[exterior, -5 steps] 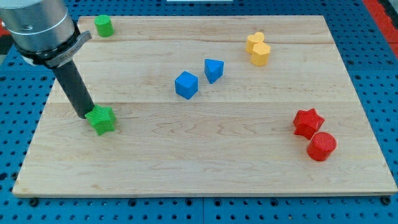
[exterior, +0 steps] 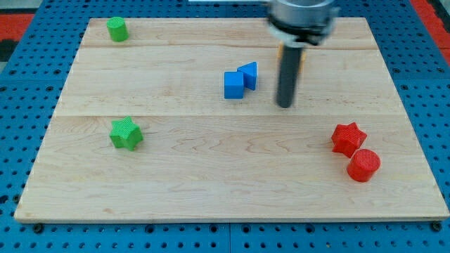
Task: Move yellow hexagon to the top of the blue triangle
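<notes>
My tip [exterior: 284, 105] is moving fast over the wooden tabletop [exterior: 211, 176], just right of the blue triangle [exterior: 248, 74], which touches the blue cube [exterior: 234, 84]. The arm has no pincer, only the rod. The yellow hexagon [exterior: 299, 59] is mostly hidden behind the rod near the view's top; only an orange-yellow edge shows.
</notes>
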